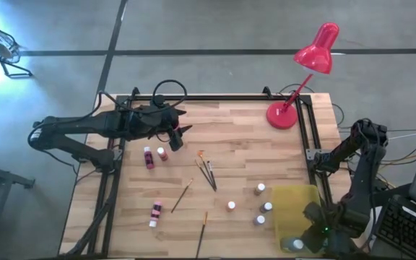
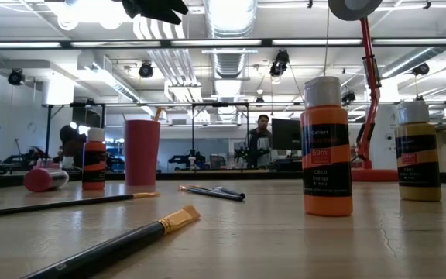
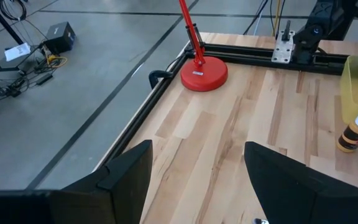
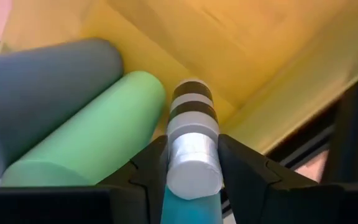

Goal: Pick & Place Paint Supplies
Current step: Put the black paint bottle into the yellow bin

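My right gripper (image 4: 194,171) is low over the near end of the yellow tray (image 1: 293,202) and is shut on a small white-capped bottle (image 4: 193,155). A green bottle (image 4: 98,130) and a grey-blue bottle (image 4: 42,93) lie on their sides in the tray beside it. My left gripper (image 3: 197,186) is open and empty, raised above the table's far left part (image 1: 175,131). Small bottles (image 1: 260,189) stand by the tray. Pink bottles (image 1: 149,157) and thin brushes (image 1: 206,172) lie on the wood. My right gripper pinches the small bottle between its two fingers (image 4: 151,168) at the white cap (image 4: 194,177). The bottle lies along the fingers, its black-and-grey banded part (image 4: 191,106) pointing away over the tray floor. A teal part shows nearer the palm. Whether it rests on the tray cannot be seen.
A red desk lamp (image 1: 316,50) stands on its round base (image 1: 282,115) at the far right corner. Black rails (image 1: 305,137) frame the table. In the low view an orange bottle (image 2: 327,147) and an ochre one (image 2: 418,151) stand upright. A person shows in the room beyond.
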Controlling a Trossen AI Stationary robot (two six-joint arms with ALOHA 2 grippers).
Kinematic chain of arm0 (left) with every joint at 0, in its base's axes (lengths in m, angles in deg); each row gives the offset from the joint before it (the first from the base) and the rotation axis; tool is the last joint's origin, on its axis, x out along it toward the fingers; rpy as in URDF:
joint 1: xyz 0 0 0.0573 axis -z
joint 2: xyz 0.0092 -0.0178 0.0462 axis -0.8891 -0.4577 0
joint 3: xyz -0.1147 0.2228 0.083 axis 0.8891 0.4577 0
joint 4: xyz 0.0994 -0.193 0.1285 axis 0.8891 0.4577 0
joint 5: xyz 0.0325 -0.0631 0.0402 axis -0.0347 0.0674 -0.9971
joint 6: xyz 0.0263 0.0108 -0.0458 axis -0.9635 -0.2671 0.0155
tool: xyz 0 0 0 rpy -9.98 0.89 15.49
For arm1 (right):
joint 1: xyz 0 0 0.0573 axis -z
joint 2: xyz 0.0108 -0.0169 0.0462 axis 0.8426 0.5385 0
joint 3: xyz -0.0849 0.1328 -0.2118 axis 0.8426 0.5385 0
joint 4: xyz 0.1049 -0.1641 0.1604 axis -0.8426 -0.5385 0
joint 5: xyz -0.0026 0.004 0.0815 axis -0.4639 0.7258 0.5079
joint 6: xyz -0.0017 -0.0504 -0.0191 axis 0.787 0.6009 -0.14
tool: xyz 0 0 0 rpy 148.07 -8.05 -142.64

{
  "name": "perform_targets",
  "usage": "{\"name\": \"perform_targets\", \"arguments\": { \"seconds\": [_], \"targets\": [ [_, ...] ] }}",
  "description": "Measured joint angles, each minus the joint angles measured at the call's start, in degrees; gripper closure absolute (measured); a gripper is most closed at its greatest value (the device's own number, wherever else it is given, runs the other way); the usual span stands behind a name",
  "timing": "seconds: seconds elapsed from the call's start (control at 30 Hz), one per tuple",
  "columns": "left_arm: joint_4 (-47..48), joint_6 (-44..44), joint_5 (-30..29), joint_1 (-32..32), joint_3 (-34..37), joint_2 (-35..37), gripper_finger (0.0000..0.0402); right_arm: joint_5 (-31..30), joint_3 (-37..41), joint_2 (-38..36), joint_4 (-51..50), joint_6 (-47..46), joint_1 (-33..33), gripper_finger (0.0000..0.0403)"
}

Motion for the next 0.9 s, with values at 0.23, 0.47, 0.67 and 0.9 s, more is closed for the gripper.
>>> {"name": "perform_targets", "arguments": {
  "seconds": [0.23,0.47,0.67,0.9],
  "targets": [
    [0.02,0.00,0.00,0.02,0.00,0.00,0.0142,-0.73,-3.48,0.06,-6.52,0.11,0.02,0.0248],
    [0.04,-0.08,0.02,0.00,0.00,0.00,0.0142,-0.90,-1.92,0.17,-3.52,0.13,0.04,0.0247],
    [0.04,-0.31,0.02,0.00,0.00,0.00,0.0142,-0.97,-1.57,0.07,-3.76,0.37,0.07,0.0271],
    [0.04,-0.28,0.00,0.00,0.00,0.00,0.0142,-0.93,-3.72,-0.05,-5.95,0.85,0.07,0.0279]
  ]
}}
